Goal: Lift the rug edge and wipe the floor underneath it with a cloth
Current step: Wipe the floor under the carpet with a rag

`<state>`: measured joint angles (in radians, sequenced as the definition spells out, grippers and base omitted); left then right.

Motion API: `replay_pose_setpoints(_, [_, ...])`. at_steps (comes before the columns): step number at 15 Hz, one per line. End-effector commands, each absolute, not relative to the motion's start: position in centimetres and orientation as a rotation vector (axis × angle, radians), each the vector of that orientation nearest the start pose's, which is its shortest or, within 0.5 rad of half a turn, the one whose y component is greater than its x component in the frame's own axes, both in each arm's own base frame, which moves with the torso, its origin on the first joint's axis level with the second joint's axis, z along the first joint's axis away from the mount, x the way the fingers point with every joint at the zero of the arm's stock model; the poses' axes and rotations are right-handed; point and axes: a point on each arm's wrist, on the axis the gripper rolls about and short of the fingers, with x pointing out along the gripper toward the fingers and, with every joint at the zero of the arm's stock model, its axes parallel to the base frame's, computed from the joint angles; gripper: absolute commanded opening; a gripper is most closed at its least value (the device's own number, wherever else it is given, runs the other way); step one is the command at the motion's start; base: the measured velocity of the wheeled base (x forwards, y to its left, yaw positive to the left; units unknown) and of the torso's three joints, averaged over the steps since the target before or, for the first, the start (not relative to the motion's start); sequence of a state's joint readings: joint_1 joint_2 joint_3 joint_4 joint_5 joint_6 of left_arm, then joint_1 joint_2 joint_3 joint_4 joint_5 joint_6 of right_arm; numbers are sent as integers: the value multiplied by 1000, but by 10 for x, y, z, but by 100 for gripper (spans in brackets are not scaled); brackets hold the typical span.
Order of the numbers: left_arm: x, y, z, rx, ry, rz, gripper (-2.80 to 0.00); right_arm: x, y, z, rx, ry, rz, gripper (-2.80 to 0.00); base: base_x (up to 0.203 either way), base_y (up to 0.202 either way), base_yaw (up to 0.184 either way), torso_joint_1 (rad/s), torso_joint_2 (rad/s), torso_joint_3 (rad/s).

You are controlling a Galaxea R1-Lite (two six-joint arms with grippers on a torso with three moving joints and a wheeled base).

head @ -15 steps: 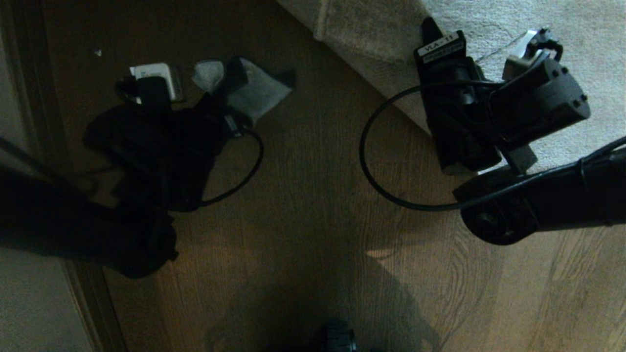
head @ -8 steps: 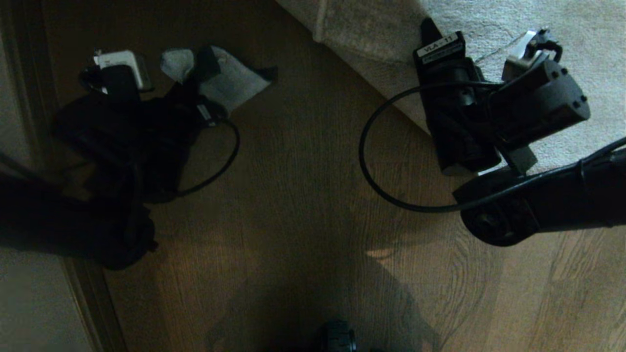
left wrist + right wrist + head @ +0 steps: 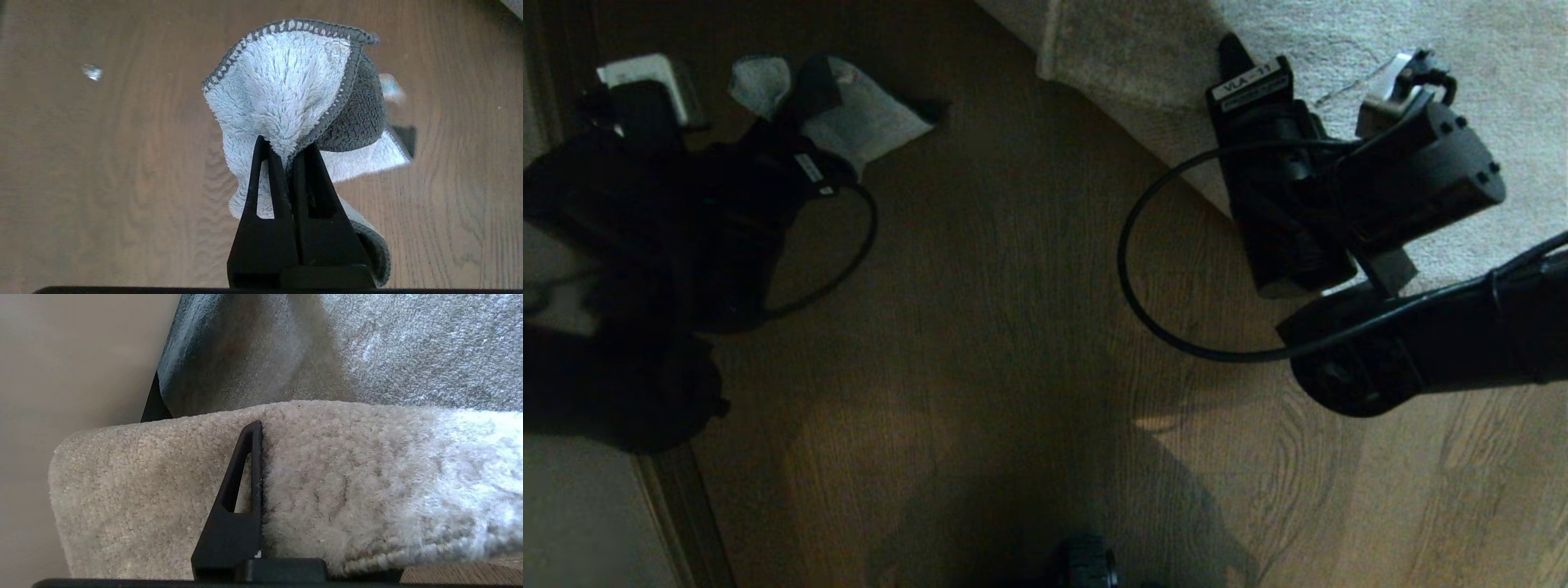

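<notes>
Leftward goes left tool (image 3: 286,149), clenching one cloth (image 3: 286,81); right tool (image 3: 261,457) grips one rug edge (image 3: 347,477).

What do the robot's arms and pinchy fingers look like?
Both arms are chunky and black. The left gripper has thin black wedge-shaped fingers with triangle cut-outs, and so does the one right gripper finger that shows. A black cable loops out from the right arm, and another from the left. The right wrist wears a white label reading VLA-11.
</notes>
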<state>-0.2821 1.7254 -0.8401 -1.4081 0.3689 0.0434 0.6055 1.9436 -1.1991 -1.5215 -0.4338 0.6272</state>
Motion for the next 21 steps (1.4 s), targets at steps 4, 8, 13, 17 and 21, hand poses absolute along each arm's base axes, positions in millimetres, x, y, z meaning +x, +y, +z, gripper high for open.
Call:
replay_pose_setpoints(4, [258,-50,264,-112,-505,156,-280,298,197,290,1013,-653,393,-280,0,0,0,0,0,0])
replay_pose_setpoints(8, [229,-36,256,-97,-479,186,-280,297,197,288,1009,-646,392,-280,0,0,0,0,0,0])
replay_pose_setpoints(13, [183,-25,236,-79,-432,199,-280,296,196,286,1004,-635,389,-280,0,0,0,0,0,0])
replay_pose_setpoints(17, [149,-19,215,-56,-386,200,-280,293,201,284,1007,-621,403,-280,0,0,0,0,0,0])
replay_pose_setpoints(21, [117,-13,193,-35,-347,200,-280,289,207,284,1012,-613,417,-280,0,0,0,0,0,0])
